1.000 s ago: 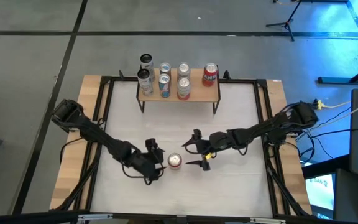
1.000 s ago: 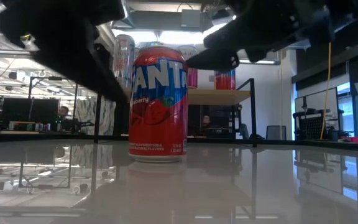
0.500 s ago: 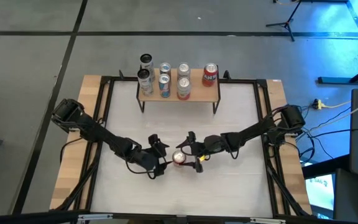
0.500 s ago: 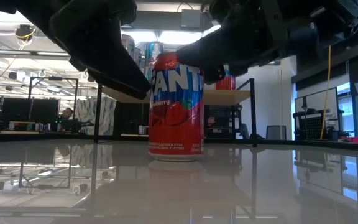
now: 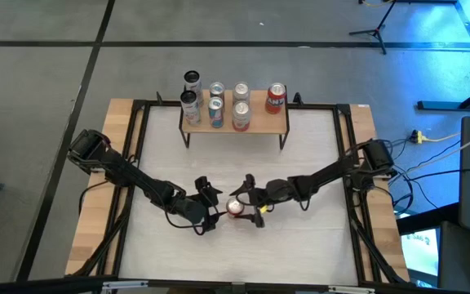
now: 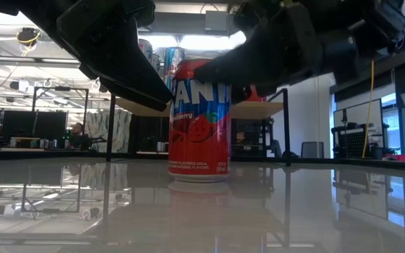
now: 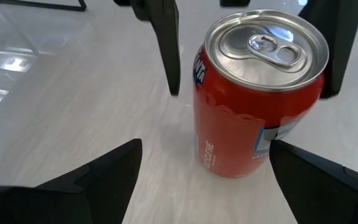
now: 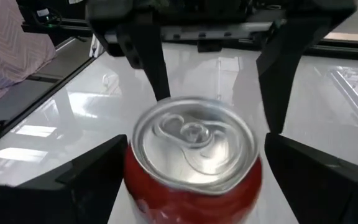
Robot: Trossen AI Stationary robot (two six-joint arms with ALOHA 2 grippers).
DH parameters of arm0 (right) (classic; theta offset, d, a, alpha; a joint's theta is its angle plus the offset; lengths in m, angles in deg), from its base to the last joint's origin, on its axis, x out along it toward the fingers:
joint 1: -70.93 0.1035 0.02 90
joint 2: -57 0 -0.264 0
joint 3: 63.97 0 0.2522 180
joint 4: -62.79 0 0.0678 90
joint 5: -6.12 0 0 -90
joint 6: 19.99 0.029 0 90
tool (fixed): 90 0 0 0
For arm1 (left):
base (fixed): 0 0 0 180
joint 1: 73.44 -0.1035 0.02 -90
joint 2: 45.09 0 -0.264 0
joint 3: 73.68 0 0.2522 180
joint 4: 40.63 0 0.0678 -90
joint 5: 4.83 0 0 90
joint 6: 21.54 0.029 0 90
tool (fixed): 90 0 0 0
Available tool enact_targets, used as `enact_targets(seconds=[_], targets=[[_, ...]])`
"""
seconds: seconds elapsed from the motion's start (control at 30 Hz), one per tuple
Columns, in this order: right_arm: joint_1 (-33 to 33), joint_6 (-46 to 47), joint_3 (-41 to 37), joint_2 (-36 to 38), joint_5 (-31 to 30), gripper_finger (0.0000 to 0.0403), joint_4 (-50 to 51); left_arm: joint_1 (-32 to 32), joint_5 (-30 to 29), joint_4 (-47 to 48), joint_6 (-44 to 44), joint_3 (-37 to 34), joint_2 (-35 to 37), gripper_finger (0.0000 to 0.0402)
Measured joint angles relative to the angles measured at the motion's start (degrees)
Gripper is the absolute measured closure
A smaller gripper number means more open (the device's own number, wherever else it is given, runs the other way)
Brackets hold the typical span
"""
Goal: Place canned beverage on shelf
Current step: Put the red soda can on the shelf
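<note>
A red canned beverage (image 5: 233, 207) stands upright on the white tabletop, near the middle toward the near edge. My left gripper (image 5: 221, 207) comes at it from the left and my right gripper (image 5: 246, 206) from the right. Both are open, the right one with one finger on either side of the can (image 7: 253, 93) (image 8: 194, 155), the left one with its fingertips at the can's left side. The shelf (image 5: 235, 120), a light-wood board on black legs, stands at the far edge and carries several upright cans. My left gripper has its fingers (image 7: 92, 180) close beside the upper wall of the can (image 7: 229, 162); I cannot tell whether they touch it. My right gripper has its fingers (image 8: 316, 180) close beside the upper wall of the can (image 8: 166, 186); I cannot tell whether they touch it.
A black metal frame (image 5: 137, 155) runs round the white table surface, with wooden borders outside it. Two dark cans stand on the shelf's left end. Bare tabletop lies between the can and the shelf.
My right gripper has come down and toward the table's left, until its fingers stand on either side of the can. My left gripper has turned and closed in on the can from the left. The can has slid a little toward the right and stays upright.
</note>
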Motion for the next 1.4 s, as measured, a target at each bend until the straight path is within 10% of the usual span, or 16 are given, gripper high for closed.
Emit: enact_targets(seconds=[0.6, 1.07, 1.4], targets=[[0.04, -3.05, 1.01, 2.15, 0.03, 0.0118, 6.19, 0.58, -0.11, 0.02, 0.00, 0.00, -0.02, 0.0058], [-0.07, -9.78, 0.90, 34.15, -11.09, 0.0118, 34.98, 0.72, 0.02, 0.07, 0.00, 0.00, -0.02, 0.0058], [-12.34, -13.49, 1.22, 51.41, -10.83, 0.0118, 40.17, 0.68, -0.99, 0.07, 0.02, 0.00, -0.02, 0.0058]])
